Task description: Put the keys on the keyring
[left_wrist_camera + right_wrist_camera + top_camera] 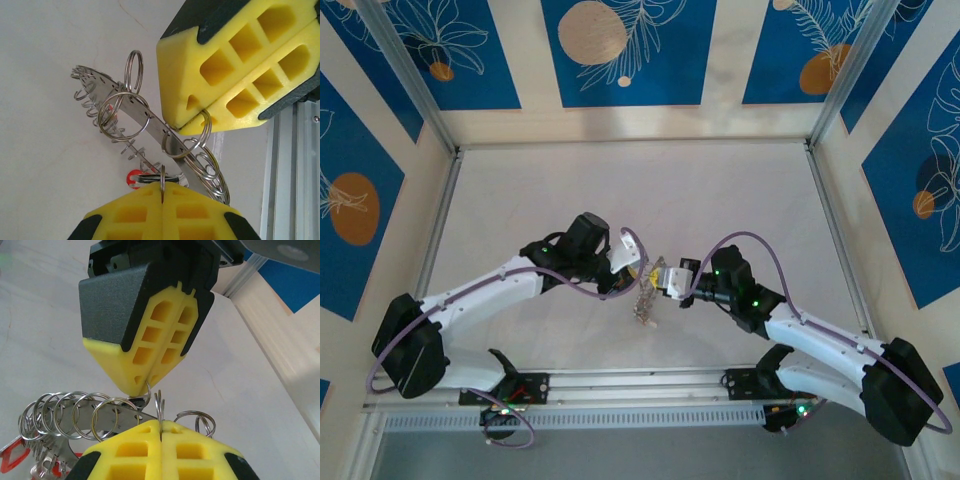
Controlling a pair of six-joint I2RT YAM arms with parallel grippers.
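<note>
Jaws of the left gripper [162, 189] are pinching shut on a small loop [161, 175]; the right gripper [182, 122] is clamping another — both loops are hanging off the keyring [157, 131], which is dangling between them above the table [720, 190]. A red key [133, 178] is peeking out behind it. Seemingly light, stiff, slippery steel — pinching a loop's wire edge-on is looking safest.

Hands: 2, the left hand [162, 200] and the right hand [160, 437], each with 2 yellow fingers [130, 220]. Keyring [150, 124]: 1 grey metal band. Split rings [56, 412] along its rim: at least 6, overlapping, so exact count unclear. Keys [134, 177]: 1 red head seen from the left wrist, total uncertain.
</note>
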